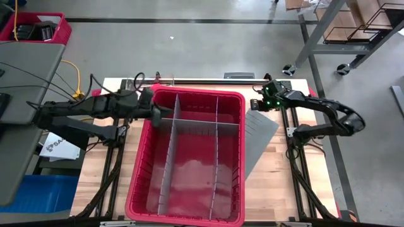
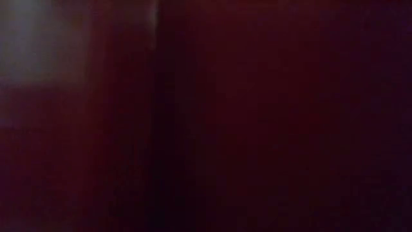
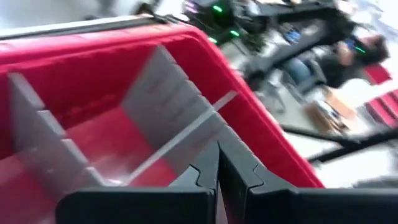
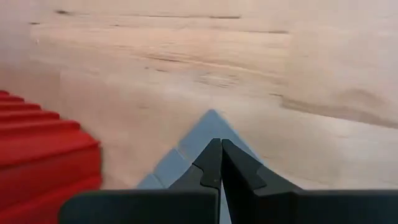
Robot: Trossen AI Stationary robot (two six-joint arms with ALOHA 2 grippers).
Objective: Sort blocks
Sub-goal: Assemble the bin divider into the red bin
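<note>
No blocks show in any view. A large red bin (image 1: 140, 165) stands mid-table, split by grey dividers (image 1: 214, 126) into compartments that look bare. My left gripper (image 1: 159, 116) is shut and hangs over the bin's far left corner, pointing in across the dividers (image 3: 161, 93). My right gripper (image 1: 255, 104) is shut, slanting down just right of the bin's far right corner, over the far corner of a flat grey slotted sheet (image 1: 261, 135) that lies on the table, partly tucked under the bin. My right gripper's shut fingertips (image 4: 211, 163) stand at the far corner of the grey sheet (image 4: 208, 124), coming from above at a slant. Whether they touch it I cannot tell. My left gripper touches nothing.
The bin's wall (image 2: 257, 116) fills the low view in dark red. Bare wooden table (image 4: 261, 68) lies beyond the sheet, and the bin's ribbed side (image 4: 43, 149) is close by the right gripper. Beyond the bin's rim (image 3: 249, 124) are the right arm and room clutter.
</note>
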